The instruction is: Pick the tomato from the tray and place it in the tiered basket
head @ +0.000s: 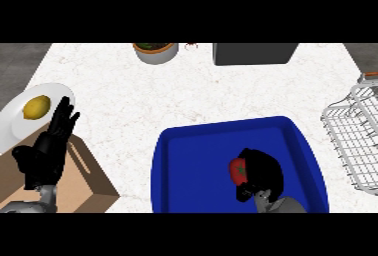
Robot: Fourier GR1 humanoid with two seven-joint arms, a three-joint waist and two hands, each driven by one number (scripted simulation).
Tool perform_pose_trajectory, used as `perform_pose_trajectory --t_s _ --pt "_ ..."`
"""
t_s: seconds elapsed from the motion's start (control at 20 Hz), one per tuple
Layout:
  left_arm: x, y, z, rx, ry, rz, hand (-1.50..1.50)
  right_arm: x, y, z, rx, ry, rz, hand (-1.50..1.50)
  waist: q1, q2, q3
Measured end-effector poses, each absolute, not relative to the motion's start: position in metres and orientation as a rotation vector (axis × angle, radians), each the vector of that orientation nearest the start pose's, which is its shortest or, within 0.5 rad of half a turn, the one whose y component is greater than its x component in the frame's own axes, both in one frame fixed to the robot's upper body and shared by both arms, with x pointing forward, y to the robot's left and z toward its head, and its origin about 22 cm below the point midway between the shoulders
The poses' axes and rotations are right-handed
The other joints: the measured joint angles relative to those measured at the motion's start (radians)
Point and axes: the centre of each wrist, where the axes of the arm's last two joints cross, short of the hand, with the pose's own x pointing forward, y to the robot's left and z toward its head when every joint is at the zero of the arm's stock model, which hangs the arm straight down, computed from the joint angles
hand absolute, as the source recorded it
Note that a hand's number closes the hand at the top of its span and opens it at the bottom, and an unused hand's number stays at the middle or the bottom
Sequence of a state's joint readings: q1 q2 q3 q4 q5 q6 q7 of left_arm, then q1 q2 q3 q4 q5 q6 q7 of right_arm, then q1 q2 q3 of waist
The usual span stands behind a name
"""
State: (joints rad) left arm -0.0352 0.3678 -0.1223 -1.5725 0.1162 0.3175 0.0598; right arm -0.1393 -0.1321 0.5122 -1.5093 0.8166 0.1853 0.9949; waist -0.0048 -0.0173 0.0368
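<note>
White speckled stone makes up the desk [148, 100]. At the far left a round white plate [15, 125] carries a yellow lemon [36, 107], and just below it lies a tan open box [92, 177], cut off at the bottom. The left hand [48, 150] rests over the box, fingers straight and pointing up. Further back stand a small grey pot [156, 51] with greenery and a dark box [255, 53]. In the middle sits a glossy blue tray [199, 175] with rounded corners. Inside it the right hand [262, 172] curls its fingers round the red tomato [238, 170], hiding part of it. At the right edge the white wire basket [354, 140] is partly out of view.
</note>
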Motion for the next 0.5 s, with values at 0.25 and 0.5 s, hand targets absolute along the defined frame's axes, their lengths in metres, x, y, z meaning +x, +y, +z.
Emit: perform_pose_trajectory --t_s 0.25,0.5 --pt "0.249 0.280 0.029 0.333 -1.551 -0.042 0.00 0.242 -0.128 0.001 -0.835 -0.704 1.015 1.50 0.006 -0.002 -0.003" --pt "0.244 0.286 0.027 0.349 -1.532 -0.025 0.00 0.240 -0.144 -0.004 -0.922 -0.678 0.938 1.50 -0.017 -0.005 -0.001"
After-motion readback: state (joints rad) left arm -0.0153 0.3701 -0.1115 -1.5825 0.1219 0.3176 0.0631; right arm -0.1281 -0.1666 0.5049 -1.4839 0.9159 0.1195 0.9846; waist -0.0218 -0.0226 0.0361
